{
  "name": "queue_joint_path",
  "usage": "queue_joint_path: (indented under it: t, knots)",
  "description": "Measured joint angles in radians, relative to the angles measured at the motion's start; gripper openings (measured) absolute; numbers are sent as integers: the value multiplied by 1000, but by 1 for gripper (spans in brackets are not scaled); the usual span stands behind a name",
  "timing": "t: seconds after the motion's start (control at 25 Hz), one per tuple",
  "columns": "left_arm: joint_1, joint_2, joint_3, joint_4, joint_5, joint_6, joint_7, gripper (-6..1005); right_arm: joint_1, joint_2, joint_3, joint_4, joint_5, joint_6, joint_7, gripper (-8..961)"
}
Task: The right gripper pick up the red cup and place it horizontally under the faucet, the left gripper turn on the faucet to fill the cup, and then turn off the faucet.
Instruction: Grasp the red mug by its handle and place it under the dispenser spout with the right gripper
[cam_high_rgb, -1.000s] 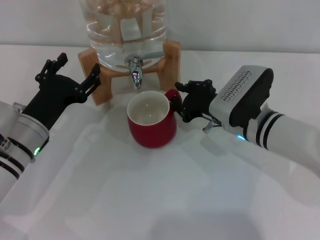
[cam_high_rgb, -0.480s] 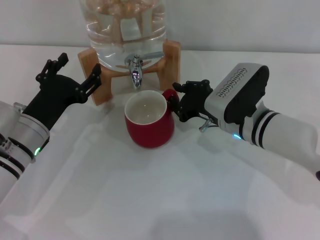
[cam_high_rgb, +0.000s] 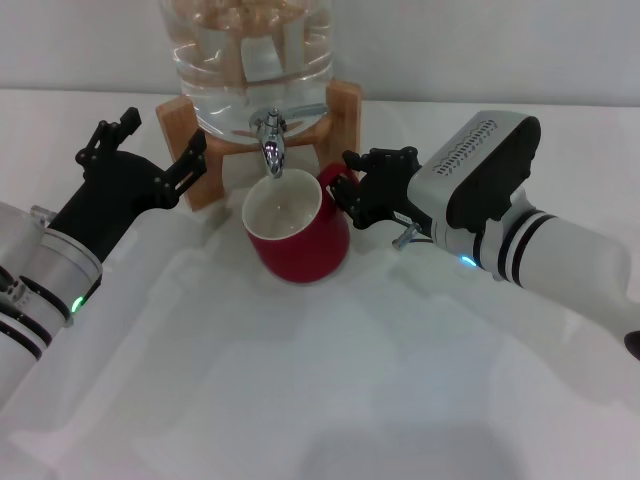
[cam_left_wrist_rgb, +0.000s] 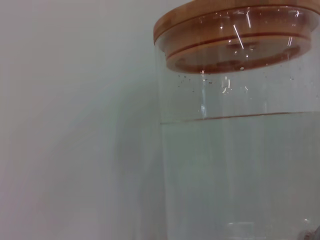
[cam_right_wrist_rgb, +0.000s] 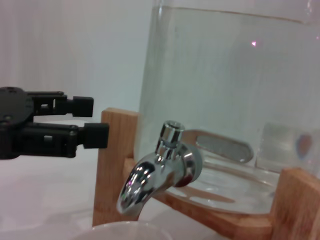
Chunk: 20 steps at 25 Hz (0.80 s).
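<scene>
The red cup stands upright on the white table, its cream inside open to the top, directly below the spout of the chrome faucet. My right gripper is at the cup's right side, shut on its red loop handle. Left of the wooden stand, my left gripper is open and holds nothing, a hand's width from the faucet. The right wrist view shows the faucet close up, the cup's rim just beneath the spout, and the left gripper beyond it.
The faucet sits in a clear water jug resting on a wooden stand at the table's back. The jug, part full under a wooden lid, fills the right half of the left wrist view. White table lies in front.
My right gripper has slid the cup left and back, bringing it under the spout. The left gripper has edged slightly toward the stand.
</scene>
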Motion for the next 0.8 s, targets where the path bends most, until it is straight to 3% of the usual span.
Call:
queue_joint_path:
  t: [0.8]
  knots:
    - [-1, 0, 14, 4, 2, 0, -1, 875, 5, 0, 2, -12, 66, 18, 0, 276]
